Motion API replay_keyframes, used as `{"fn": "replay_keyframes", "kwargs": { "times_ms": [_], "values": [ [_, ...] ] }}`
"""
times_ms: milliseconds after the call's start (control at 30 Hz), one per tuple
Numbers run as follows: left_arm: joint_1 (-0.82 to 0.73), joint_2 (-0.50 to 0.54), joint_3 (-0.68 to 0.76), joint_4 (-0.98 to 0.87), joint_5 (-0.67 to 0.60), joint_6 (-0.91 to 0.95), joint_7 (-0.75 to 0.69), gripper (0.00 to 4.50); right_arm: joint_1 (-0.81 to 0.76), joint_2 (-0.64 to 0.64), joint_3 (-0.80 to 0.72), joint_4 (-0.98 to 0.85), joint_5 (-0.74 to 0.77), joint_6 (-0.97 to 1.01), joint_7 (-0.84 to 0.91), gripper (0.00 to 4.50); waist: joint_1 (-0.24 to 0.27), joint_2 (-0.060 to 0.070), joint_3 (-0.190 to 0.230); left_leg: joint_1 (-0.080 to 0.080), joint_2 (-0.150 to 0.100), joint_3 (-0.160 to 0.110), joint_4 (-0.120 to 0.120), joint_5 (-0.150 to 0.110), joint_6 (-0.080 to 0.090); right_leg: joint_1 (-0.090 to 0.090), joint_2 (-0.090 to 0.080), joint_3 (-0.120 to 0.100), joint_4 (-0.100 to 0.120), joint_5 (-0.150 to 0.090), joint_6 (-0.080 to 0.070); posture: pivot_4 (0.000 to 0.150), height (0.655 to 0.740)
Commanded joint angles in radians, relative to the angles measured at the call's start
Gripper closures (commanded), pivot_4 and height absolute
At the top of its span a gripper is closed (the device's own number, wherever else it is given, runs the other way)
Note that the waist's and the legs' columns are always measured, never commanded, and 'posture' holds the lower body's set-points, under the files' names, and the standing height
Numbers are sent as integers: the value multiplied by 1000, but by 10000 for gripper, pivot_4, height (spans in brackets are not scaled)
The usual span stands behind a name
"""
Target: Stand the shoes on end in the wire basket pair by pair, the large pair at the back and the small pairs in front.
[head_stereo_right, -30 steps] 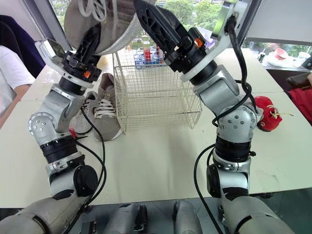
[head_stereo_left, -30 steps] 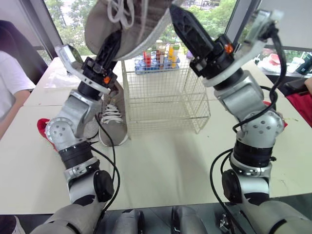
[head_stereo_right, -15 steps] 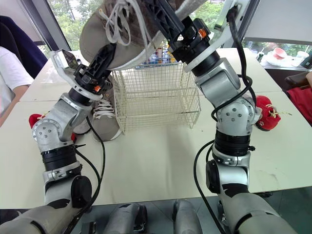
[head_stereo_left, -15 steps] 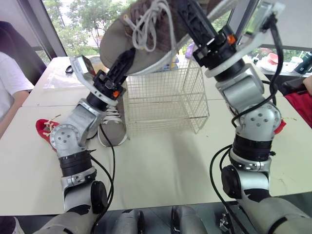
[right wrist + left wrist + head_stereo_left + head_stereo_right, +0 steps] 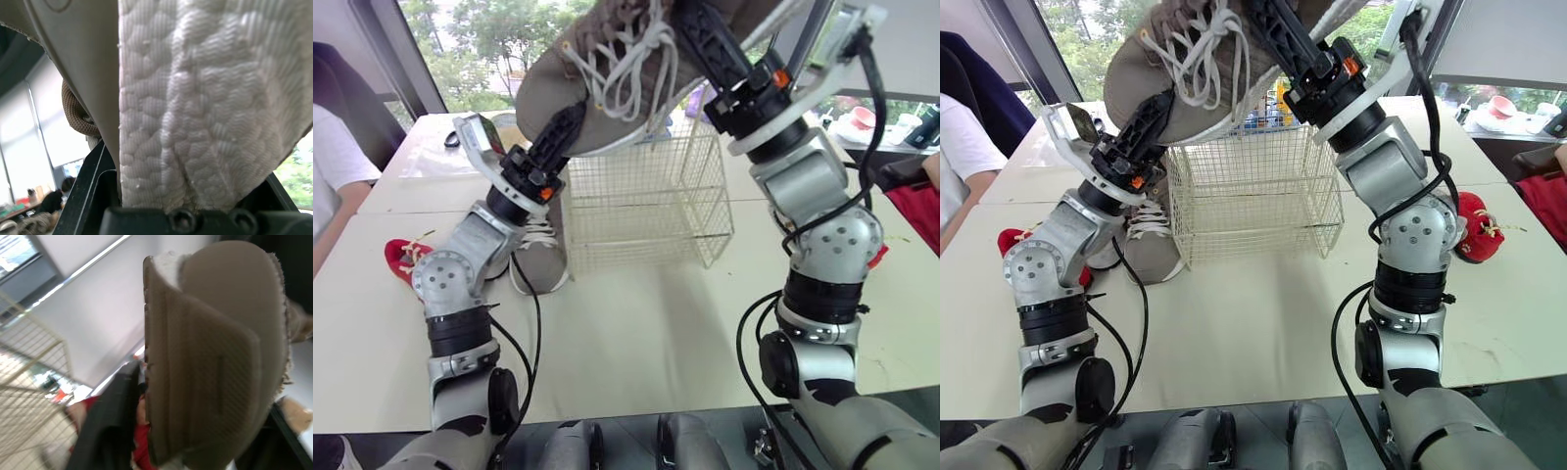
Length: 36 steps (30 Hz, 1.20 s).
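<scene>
Grey shoe pinched by left hand and right hand over wire basket, second shoe beside

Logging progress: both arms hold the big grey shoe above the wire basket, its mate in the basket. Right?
No: the mate lies on the table left of the wire basket, not in it, per the left eye view. The big grey shoe is held above it.

A large grey-brown knit sneaker with white laces hung tilted in the air above the cream wire basket, toe lower. A matching grey sneaker sat just beside the basket's left wall. Two small red shoes, possibly a pair, lay well apart on either side.
</scene>
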Motion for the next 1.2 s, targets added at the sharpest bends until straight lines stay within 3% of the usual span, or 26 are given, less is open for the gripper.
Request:
{"fn": "replay_keyframes", "kwargs": {
  "times_ms": [33,233,467,633,800,1033,1200],
  "values": [
    [41,118,-74,-124,141,14,-48,10040,-103,-51,-34,59,-158,-198,122,27024,-3,0,0,0,0,0,0,0,0,0,0,0,0,0,0,1500,7400],
    [122,354,-75,-309,180,68,-128,10040,-373,-308,19,560,-340,-316,619,27024,-2,2,1,-1,0,1,-1,-2,3,-2,0,0,-1,0,0,1500,7400],
    [220,532,0,-446,110,102,-121,10040,-618,-344,158,1094,-648,-651,976,27024,-10,2,1,0,1,2,-2,-3,4,-3,0,1,-3,0,0,1500,7400],
    [310,573,78,-491,24,94,-53,10040,-705,-328,194,1353,-805,-844,1006,27024,-5,4,3,-1,0,2,-2,0,-1,-4,-2,1,-2,0,0,1500,7400],
    [351,565,96,-503,-10,62,-4,10040,-722,-308,202,1464,-917,-948,960,27024,-2,4,3,-2,0,1,-2,0,-1,-3,-2,1,-4,0,-1,1500,7400],
    [392,563,83,-514,-4,33,27,10040,-706,-271,151,1527,-947,-802,975,27024,-6,4,3,-1,0,1,-3,0,-3,-4,-2,1,-4,0,-1,1500,7400],
    [404,564,67,-510,15,22,27,9205,-681,-258,134,1537,-988,-778,915,2057,-9,4,3,-1,0,1,-3,1,-4,-4,-3,1,-3,0,-1,1500,7400]
  ]
}}
